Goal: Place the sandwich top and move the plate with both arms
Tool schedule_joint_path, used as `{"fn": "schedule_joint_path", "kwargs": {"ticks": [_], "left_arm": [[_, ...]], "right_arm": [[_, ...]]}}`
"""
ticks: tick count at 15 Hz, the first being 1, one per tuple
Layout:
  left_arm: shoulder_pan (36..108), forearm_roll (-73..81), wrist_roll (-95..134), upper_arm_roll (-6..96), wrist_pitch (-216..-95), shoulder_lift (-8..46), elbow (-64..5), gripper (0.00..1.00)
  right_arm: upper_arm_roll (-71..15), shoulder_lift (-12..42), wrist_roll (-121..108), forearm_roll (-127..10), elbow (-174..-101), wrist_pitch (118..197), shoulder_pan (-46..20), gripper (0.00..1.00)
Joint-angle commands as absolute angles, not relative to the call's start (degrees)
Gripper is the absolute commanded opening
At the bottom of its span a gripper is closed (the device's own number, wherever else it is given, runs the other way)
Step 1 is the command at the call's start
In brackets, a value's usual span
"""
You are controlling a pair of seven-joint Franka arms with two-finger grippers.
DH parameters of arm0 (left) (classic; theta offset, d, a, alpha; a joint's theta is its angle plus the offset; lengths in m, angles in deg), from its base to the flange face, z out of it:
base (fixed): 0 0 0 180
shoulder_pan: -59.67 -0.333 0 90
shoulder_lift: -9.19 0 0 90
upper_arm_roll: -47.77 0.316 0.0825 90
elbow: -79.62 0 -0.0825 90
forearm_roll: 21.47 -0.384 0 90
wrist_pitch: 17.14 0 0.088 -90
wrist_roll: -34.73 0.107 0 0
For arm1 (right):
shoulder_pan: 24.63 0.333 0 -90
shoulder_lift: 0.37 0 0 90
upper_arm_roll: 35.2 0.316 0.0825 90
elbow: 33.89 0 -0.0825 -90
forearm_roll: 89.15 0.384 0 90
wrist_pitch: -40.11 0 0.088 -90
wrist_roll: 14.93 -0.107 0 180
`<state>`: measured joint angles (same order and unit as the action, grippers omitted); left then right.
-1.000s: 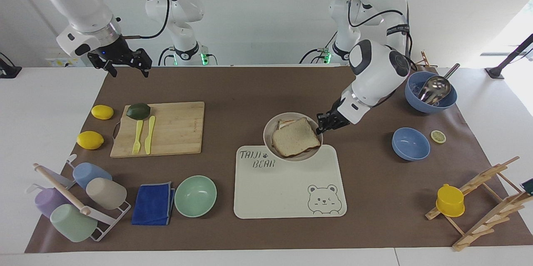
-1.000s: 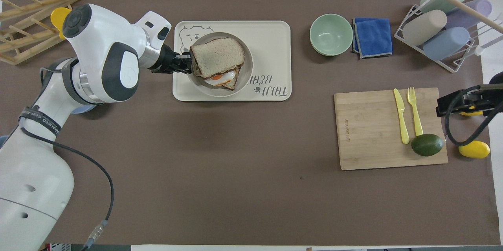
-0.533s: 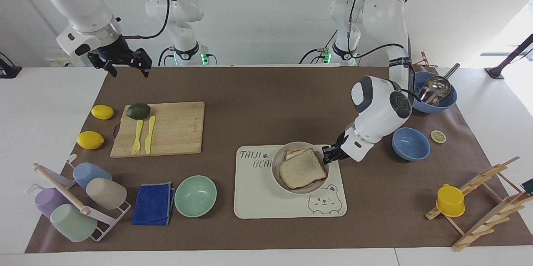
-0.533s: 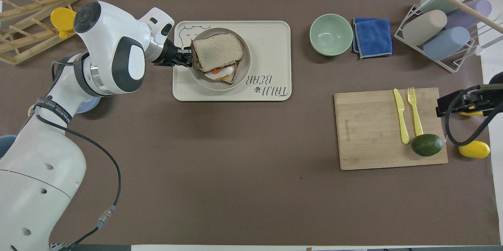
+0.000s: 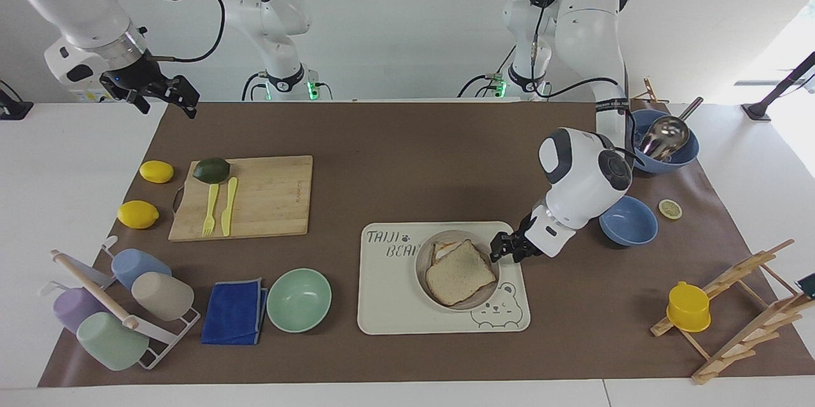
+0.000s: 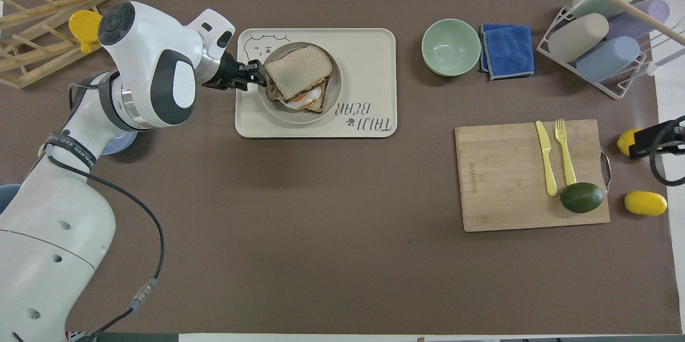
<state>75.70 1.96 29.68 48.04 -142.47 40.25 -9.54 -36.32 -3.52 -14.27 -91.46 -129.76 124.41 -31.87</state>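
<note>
One slice, the sandwich top (image 5: 460, 272), is already being carried by the stack. It's lying flat over the egg toast (image 6: 299, 100), skewed a bit so a corner of egg is peeking out on the side nearer the robots. All of it is sitting in the plate (image 5: 419, 267), which is resting on the bear tray (image 5: 407, 305) toward the end with the bear drawing.

The left gripper (image 5: 500, 248) is being held right at the plate's rim, low, on the side toward the left arm's end of the table. Whether the rim is being clamped or let go can't be made out here. So the topping step looks done and the plate move is being wrapped up (my read, anyway). What's being called for now is a clean release and a level pull-away, so the plate isn't dragged or tipped.

The right gripper (image 5: 162, 92) is being kept waiting up over the mat's edge at the right arm's end, jaws spread, nothing in them.

Texture-wise, the bread is looking soft and speckled with a thin brown crust, so it's probably going to slide if jolted. The plate is looking matte and smooth with a raised rim, the tray is rounded and flat, and a glossy blue bowl (image 5: 627, 222) is sitting near the left arm's wrist.
</note>
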Motion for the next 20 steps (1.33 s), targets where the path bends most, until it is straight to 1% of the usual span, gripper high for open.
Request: {"fn": "schedule_joint_path", "kwargs": {"ticks": [1,3,5,7,12,14,17,20], "left_arm": [[72.86,1.21,29.55,48.21,-137.66,34.62,-10.46,1.00],[71.98,0.86,28.76,51.97,-131.43,30.13,-10.47,1.00],[72.50,-6.30,28.75,55.23,-124.84,25.30,-10.12,1.00],[71.98,-12.13,28.75,55.42,-120.87,20.99,-10.20,1.00],[71.98,-18.46,29.19,57.44,-110.15,12.64,-10.64,1.00],[71.71,-19.27,29.28,57.62,-105.14,10.70,-10.47,1.00],[71.45,-21.03,29.37,57.44,-101.88,7.45,-10.29,1.00],[71.53,-21.11,29.37,57.27,-100.99,7.09,-10.11,1.00]], "right_arm": [[-35.64,-3.54,-13.87,-90.91,-129.69,123.61,-31.84,1.00],[-35.46,-3.54,-13.87,-90.91,-129.69,123.61,-31.75,1.00],[-35.55,-3.62,-13.87,-90.91,-129.69,123.61,-31.84,1.00],[-35.46,-3.54,-13.87,-90.91,-129.69,123.61,-31.84,1.00],[-35.46,-3.62,-13.87,-90.91,-129.69,123.61,-31.84,1.00],[-35.46,-3.54,-13.87,-90.91,-129.69,123.61,-31.84,1.00],[-35.46,-3.62,-13.87,-90.91,-129.69,123.61,-31.84,1.00],[-35.46,-3.62,-13.87,-90.91,-129.69,123.61,-31.84,1.00]]}}
